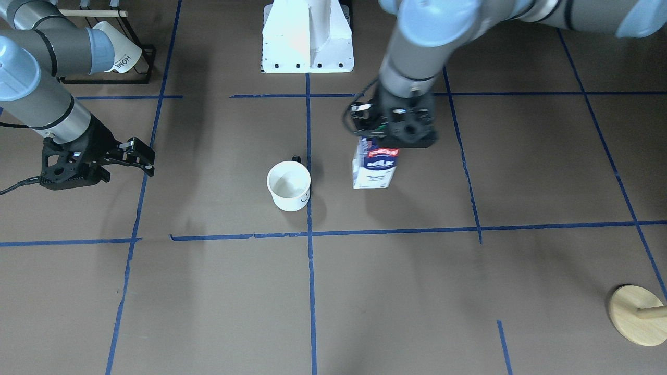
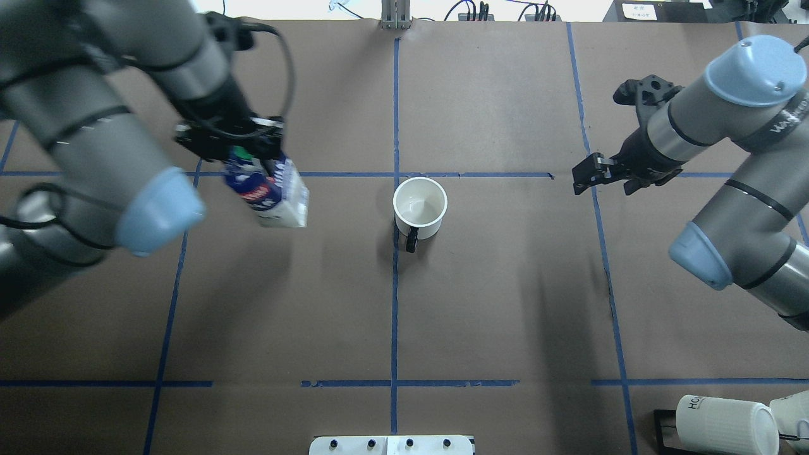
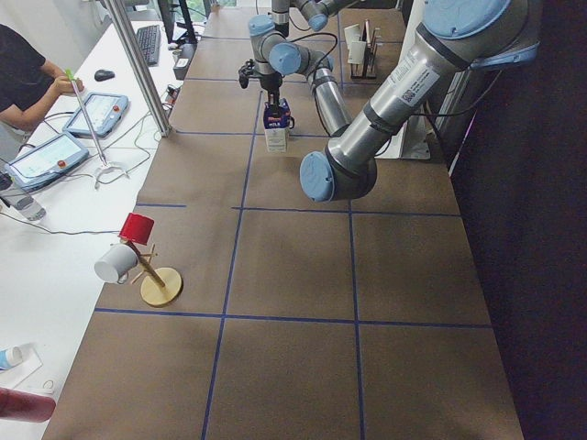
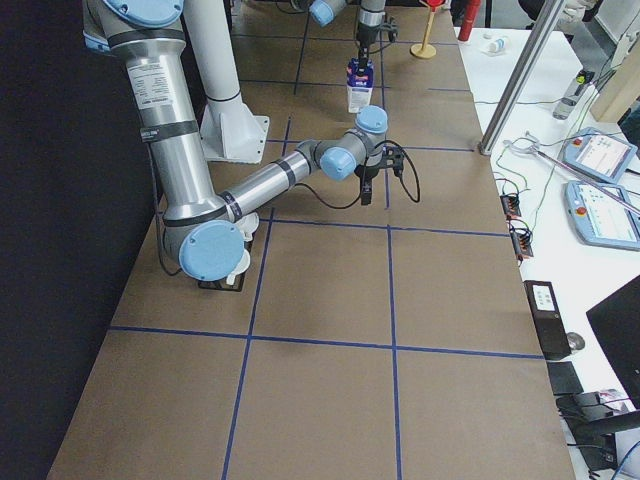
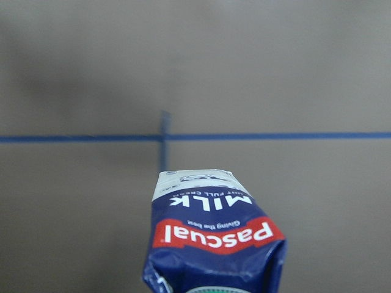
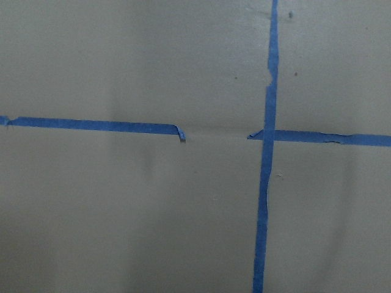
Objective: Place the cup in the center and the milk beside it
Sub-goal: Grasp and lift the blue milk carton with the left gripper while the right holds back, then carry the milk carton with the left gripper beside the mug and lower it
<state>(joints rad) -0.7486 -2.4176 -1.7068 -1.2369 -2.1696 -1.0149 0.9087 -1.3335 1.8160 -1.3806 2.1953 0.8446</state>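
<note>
- Front-facing view: the left jaws pinch the top of the milk [image 1: 374,167], which hangs straight below them. Whether its base touches the bench [image 1: 417,291] I cannot tell. The cup [image 1: 289,186] stands upright between the two pairs of jaws, nearer the left pair, close to the milk but apart from it. The right jaws hover well off to the cup's far side, holding nothing. Whether they are spread or pressed together I cannot tell.
- Overhead view: the cup is white and smooth, empty, with a small dark handle [image 2: 412,240]. It looks stiff, glazed and breakable, so probably slippery. The rim wall seems the surest hold, as the handle is small.
- Overhead view: the carton is dark blue with a red band, a white base and a green cap just under the left jaws.
- Left side view: the milk is tall and narrow under the far jaws, so I judge it tippy if set down crooked.
- Right side view: the milk shows far off beneath the left jaws. The cup is hidden.
- Left wrist view: white "MILK" lettering and a red "Pascual" label run down from the jaws. The cardboard walls likely dent under a hard squeeze, and a full carton would be fairly heavy, so the firm upper part suits a hold.
- Right wrist view: only the bench and blue tape.
</note>
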